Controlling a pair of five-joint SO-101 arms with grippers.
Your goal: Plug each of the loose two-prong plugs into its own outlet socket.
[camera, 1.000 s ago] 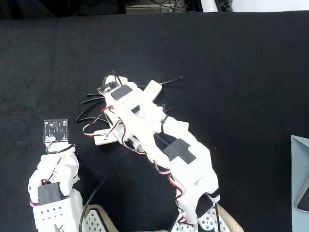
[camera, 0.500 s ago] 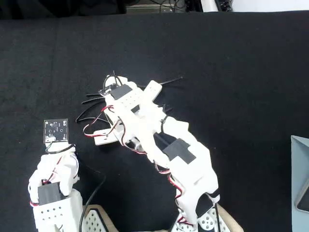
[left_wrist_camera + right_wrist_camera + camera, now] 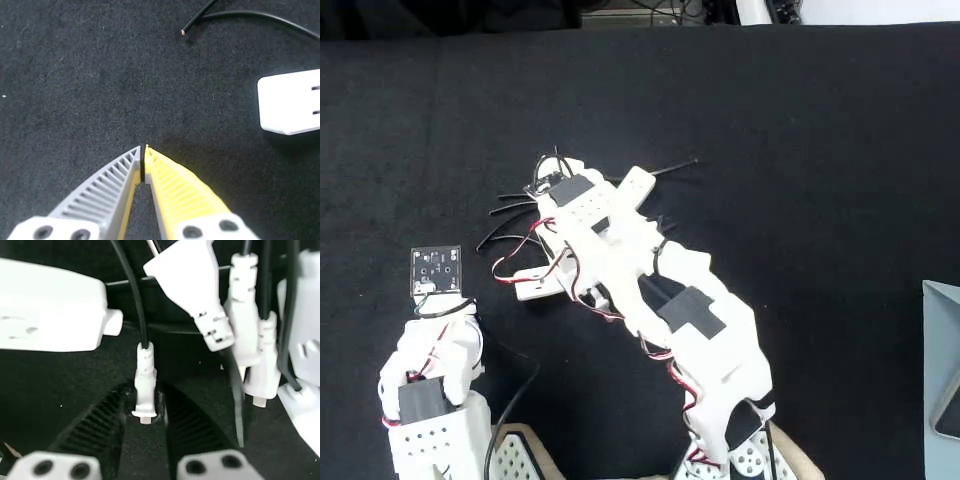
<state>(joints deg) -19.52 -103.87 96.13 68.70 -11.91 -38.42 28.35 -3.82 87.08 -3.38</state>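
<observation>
My right hand (image 3: 146,396) pinches one slim plug (image 3: 145,371) — tangled cords (image 3: 134,295) beside it could drag it crooked, jamming insertion.

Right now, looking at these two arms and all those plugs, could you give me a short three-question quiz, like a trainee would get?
1. True or false: the left gripper is open.
2. Pick one. Between the fingers of the right gripper sits: A) a white plug on a black cable; B) a screwdriver; C) nothing.
3. Fill in: the table cover is coloured ____.

Key: 1 false, its fingertips meet. 2 A. 3 black.
</observation>
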